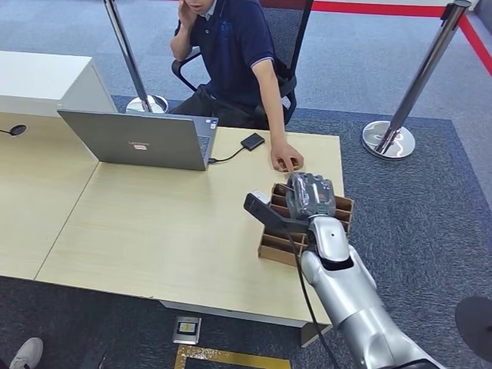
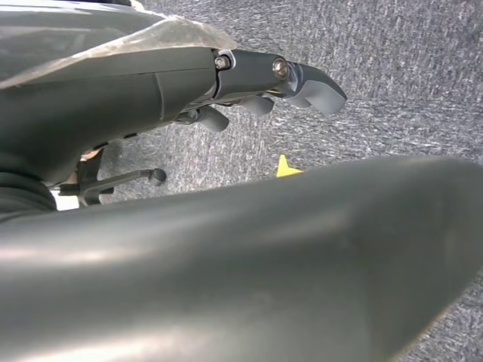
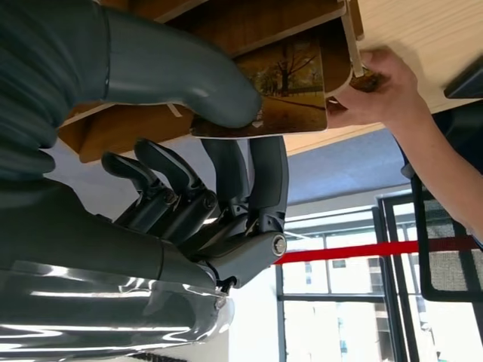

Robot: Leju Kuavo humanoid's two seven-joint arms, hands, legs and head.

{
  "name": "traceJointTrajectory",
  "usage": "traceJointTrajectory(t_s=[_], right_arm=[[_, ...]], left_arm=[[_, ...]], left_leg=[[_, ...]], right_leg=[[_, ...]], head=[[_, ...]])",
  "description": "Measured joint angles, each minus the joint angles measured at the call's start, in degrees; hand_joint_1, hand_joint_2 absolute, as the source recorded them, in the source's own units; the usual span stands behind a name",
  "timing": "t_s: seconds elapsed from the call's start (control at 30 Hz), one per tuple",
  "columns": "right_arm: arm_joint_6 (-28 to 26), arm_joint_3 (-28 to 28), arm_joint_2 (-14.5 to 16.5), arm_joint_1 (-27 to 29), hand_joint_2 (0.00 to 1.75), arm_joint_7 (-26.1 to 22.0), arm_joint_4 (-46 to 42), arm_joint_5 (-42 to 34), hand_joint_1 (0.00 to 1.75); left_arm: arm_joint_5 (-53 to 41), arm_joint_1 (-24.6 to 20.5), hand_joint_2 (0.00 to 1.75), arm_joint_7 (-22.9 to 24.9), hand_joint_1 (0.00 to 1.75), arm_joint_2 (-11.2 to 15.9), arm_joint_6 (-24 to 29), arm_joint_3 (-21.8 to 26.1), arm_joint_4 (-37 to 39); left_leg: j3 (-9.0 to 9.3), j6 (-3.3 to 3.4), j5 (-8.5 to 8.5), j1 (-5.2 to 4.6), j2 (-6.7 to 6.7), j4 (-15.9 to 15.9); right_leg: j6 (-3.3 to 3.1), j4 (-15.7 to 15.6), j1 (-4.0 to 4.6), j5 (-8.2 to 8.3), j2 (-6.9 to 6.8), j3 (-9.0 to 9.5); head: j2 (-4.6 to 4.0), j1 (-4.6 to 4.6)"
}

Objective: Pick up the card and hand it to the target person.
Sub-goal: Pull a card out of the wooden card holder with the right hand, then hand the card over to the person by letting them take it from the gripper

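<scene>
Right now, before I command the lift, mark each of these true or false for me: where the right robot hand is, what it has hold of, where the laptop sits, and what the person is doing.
1. The right robot hand is over the wooden card box. True.
2. The right robot hand pinches a card printed with an autumn tree picture. True.
3. The laptop lies closed on the floor. False: it stands open on the table.
4. The person's hand rests on the table beside the box. True.
5. The left robot hand holds the card. False: it hangs over the carpet with nothing in it.
</scene>
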Motion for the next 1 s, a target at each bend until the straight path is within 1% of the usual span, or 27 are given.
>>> traceJointTrajectory(t_s=[0.17, 0.43, 0.6, 0.73, 0.87, 1.0], right_arm=[[-0.34, -0.33, -0.60, 2.00, 1.75, -1.17, -4.92, 0.58, 1.75], [1.98, -0.62, -1.90, 5.51, 1.75, -2.62, -15.93, 0.67, 1.75], [4.80, -0.56, -3.13, 7.76, 1.75, -4.60, -25.64, -0.40, 1.75], [5.94, -0.26, -4.09, 7.97, 1.75, -5.78, -32.26, -1.76, 1.75], [5.53, 0.25, -3.87, 6.34, 1.75, -6.21, -32.98, -2.79, 1.75], [3.38, 0.52, -1.98, 2.95, 1.75, -5.77, -27.88, -2.79, 1.75]], left_arm=[[0.26, 0.01, 0.00, -0.03, 0.00, 0.00, 0.01, 0.17, 0.00], [0.33, 0.08, 0.00, -0.14, 0.00, 0.00, 0.00, 0.44, 0.00], [0.48, 0.11, 0.00, -0.66, 0.00, 0.00, 0.00, 0.69, 0.00], [0.50, 0.07, 0.00, -1.15, 0.00, 0.00, 0.00, 0.87, 0.00], [0.44, -0.04, 0.00, -1.24, 0.00, 0.00, -0.01, 0.89, 0.00], [0.05, -0.17, 0.00, -1.24, 0.00, -0.04, -0.46, 0.87, 0.07]], left_leg=[[-0.02, 0.00, 0.00, 0.00, 0.00, 0.00], [-0.01, 0.00, 0.00, 0.00, 0.00, 0.00], [-0.03, 0.00, 0.00, 0.00, 0.00, 0.00], [-0.03, 0.00, 0.00, 0.00, 0.00, 0.00], [-0.02, 0.00, 0.01, 0.00, 0.00, 0.00], [0.00, -0.01, 0.05, 0.00, 0.01, 0.00]], right_leg=[[0.00, -0.01, 0.00, 0.00, 0.00, -0.01], [0.00, 0.00, 0.00, 0.00, 0.00, -0.02], [0.00, 0.00, 0.00, 0.00, 0.00, -0.03], [0.00, 0.00, 0.00, 0.00, 0.00, -0.03], [-0.01, 0.02, 0.00, 0.01, 0.00, -0.01], [-0.01, 0.04, 0.00, 0.03, 0.00, -0.01]], head=[[0.00, 0.01], [0.00, -0.01], [0.00, 0.00], [0.00, -0.01], [0.00, 0.01], [0.00, -0.01]])
